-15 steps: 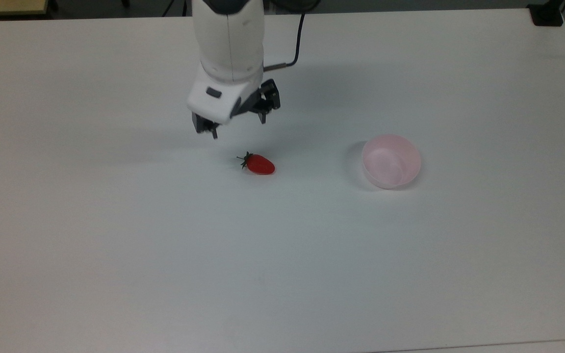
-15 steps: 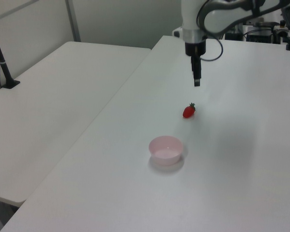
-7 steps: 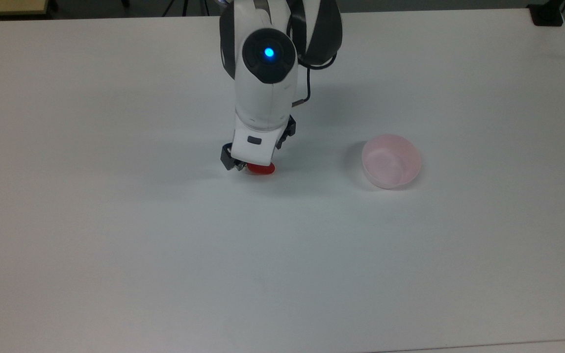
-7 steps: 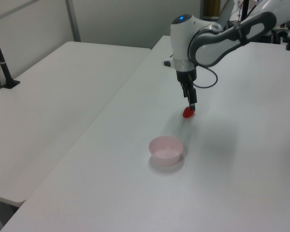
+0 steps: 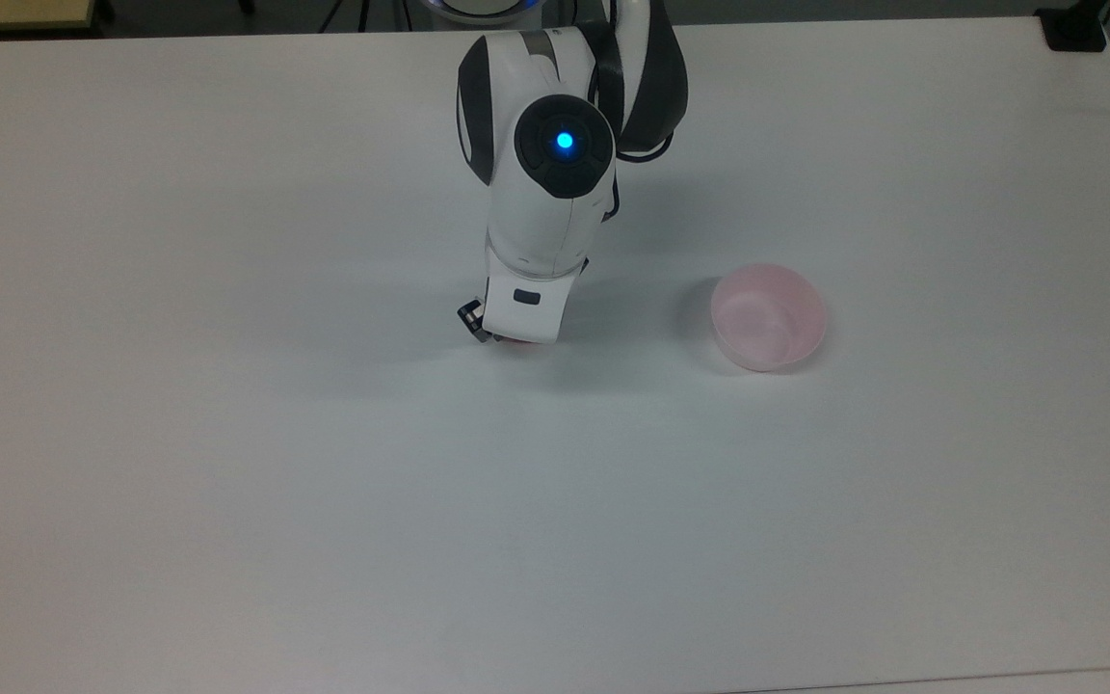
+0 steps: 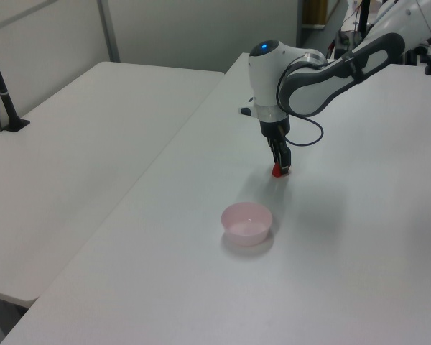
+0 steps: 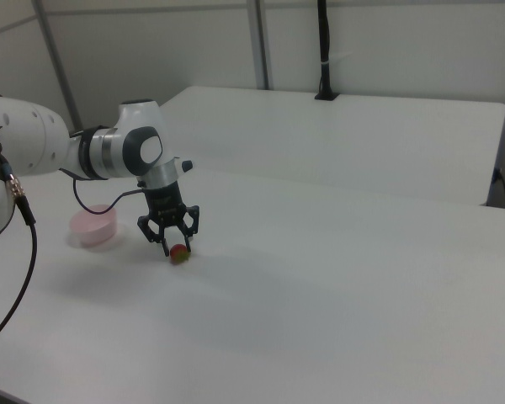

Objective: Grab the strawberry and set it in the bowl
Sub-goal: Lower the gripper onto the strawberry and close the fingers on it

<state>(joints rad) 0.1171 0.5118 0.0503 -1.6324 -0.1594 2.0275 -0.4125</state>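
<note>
Gripper (image 7: 177,247): I have brought it down from above the desk (image 5: 227,482); jaws apart, straddling the fruit
Strawberry (image 7: 179,253): on the desk between them; ready, I judge, for closing
Bowl (image 5: 768,316): empty, at the top view's right

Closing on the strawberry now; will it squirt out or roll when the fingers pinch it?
Possibly. The strawberry looks glossy and tapered, so it may slip toward its narrow end. It lies on its side on the bare table, so it could roll. The gripper straddles it with fingers spread, which should contain it.
</note>
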